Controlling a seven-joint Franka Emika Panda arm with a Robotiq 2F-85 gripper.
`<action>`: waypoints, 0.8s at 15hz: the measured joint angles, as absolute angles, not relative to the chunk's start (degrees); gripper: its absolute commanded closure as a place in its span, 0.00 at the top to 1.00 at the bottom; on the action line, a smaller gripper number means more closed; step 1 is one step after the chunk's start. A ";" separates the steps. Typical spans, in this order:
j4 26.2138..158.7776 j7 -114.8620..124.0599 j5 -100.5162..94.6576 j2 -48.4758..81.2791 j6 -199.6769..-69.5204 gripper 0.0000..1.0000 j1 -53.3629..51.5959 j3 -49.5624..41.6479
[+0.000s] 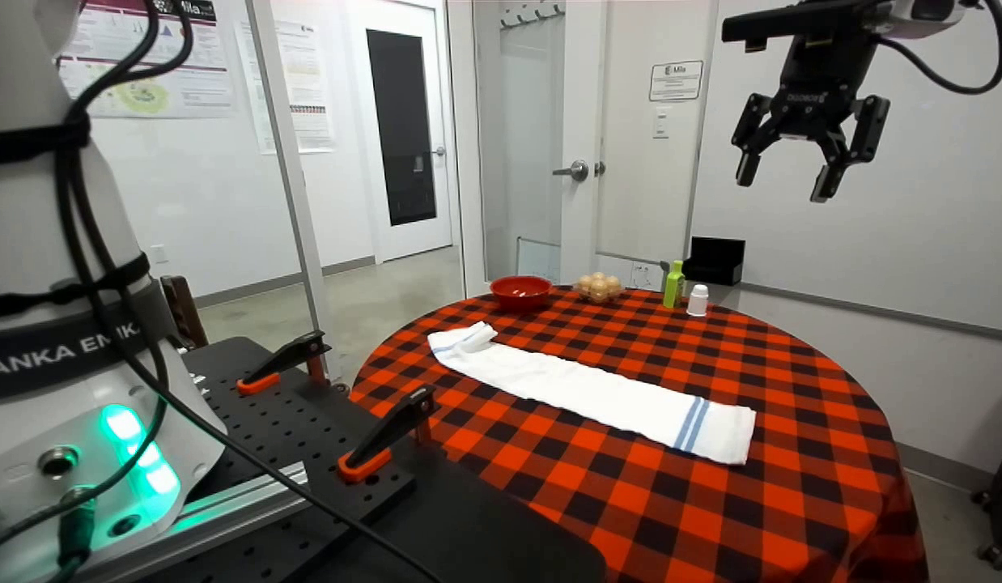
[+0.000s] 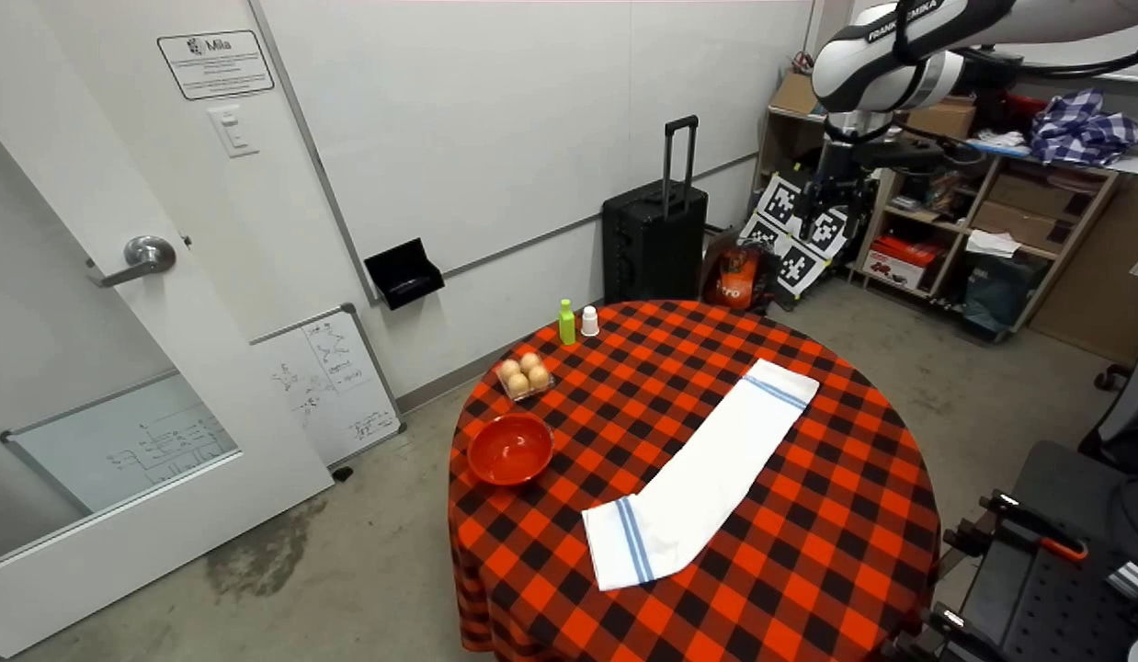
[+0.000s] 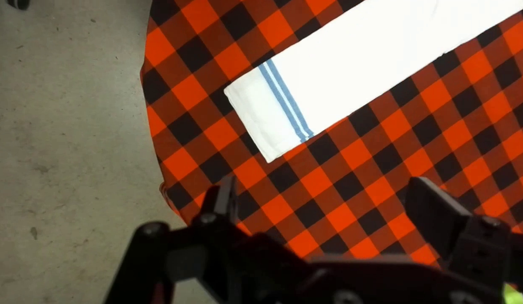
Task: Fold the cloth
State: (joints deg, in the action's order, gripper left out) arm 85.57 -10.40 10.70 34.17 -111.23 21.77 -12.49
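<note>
The cloth [image 1: 582, 387] is a long narrow white towel lying on the checkered tablecloth. In an exterior view [image 2: 711, 469] blue stripes show near both ends, and the end by the red bowl bends off at an angle, with a small raised fold. The other end lies flat and straight. In the wrist view the flat striped end of the cloth [image 3: 350, 63] lies beyond the fingertips. My gripper [image 1: 784, 182] is open and empty, high above the table and apart from the cloth. Its spread fingers also show in the wrist view [image 3: 322, 181].
A red bowl [image 2: 511, 449], a pack of eggs [image 2: 524, 375], a green bottle [image 2: 566, 324] and a white bottle [image 2: 590, 322] stand along one table edge. The round table wears a red-and-black tablecloth [image 1: 517, 453]. Clamps [image 1: 388, 433] stick up on the robot's base plate.
</note>
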 measured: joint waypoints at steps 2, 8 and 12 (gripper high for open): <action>80.67 -9.13 10.70 38.91 -109.78 1.00 23.19 -11.97; 66.35 -4.53 10.67 52.04 -103.43 1.00 26.25 -11.75; 58.20 -2.17 10.67 58.69 -97.80 1.00 27.38 -11.73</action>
